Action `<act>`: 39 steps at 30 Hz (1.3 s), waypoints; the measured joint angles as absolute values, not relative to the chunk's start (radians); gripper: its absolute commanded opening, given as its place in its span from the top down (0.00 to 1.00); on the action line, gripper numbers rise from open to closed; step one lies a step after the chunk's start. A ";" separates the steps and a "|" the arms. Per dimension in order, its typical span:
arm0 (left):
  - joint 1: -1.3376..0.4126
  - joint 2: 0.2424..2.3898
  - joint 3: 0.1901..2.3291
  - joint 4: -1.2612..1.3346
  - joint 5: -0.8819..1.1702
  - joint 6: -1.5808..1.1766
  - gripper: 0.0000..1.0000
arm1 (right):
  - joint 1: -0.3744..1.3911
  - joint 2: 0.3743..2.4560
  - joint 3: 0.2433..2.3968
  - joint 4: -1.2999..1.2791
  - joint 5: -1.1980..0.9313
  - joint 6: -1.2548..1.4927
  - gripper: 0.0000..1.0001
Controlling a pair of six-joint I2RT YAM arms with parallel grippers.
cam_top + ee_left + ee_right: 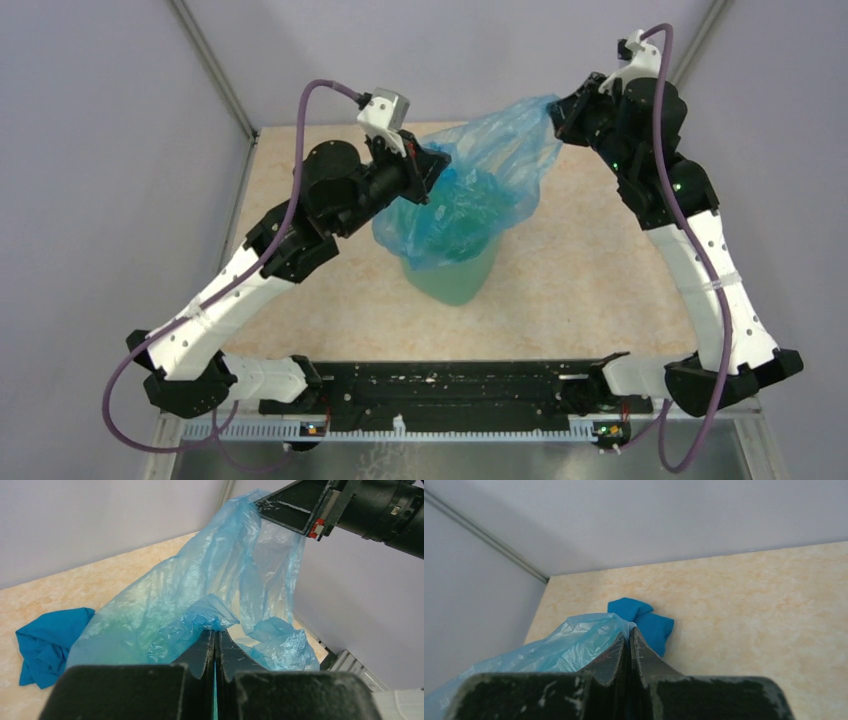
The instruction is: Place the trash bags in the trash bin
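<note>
Left pincer (437, 160) clamped tight on a fold of the trash bag (500, 165). Right pincer (553, 112) is likewise shut on the bag's upper corner, so the film is stretched between my two tips and the bag's belly drapes over the rim of the trash bin (452, 282), just below my left tips. Risk, as I judge it: the thin film could tear or slip from one pinch if my arms pull apart, and a sideways tug on the draped film could tip the light bin or snag the bag outside the rim.
</note>
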State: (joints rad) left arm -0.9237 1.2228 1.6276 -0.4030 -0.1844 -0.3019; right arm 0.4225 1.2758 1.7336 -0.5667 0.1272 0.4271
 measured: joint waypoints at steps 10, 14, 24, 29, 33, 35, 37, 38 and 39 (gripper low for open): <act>-0.762 1.298 1.624 -0.349 -0.045 -0.343 1.00 | 0.326 1.257 1.668 -0.556 0.083 0.428 1.00; -0.694 1.306 1.614 -0.325 0.036 -0.368 1.00 | 0.326 1.244 1.668 -0.551 0.069 0.427 1.00; -0.609 1.309 1.442 -0.192 0.246 -0.411 1.00 | 0.326 1.225 1.668 -0.561 -0.011 0.415 0.51; -0.591 1.352 1.441 -0.113 0.318 -0.453 1.00 | 0.326 1.203 1.674 -0.605 -0.048 0.387 0.25; -0.591 1.401 1.449 -0.055 0.357 -0.508 1.00 | 0.326 1.178 1.713 -0.643 -0.088 0.357 0.21; -0.591 1.431 1.451 -0.024 0.378 -0.547 1.00 | 0.326 1.158 1.733 -0.655 -0.125 0.340 0.21; -0.591 1.456 1.453 -0.001 0.393 -0.577 1.00 | 0.326 1.138 1.740 -0.657 -0.162 0.332 0.19; -0.591 1.474 1.462 0.009 0.406 -0.594 1.00 | 0.327 1.128 1.743 -0.659 -0.181 0.326 0.19; -0.591 1.493 1.473 0.017 0.416 -0.609 1.00 | 0.329 1.116 1.744 -0.659 -0.202 0.320 0.19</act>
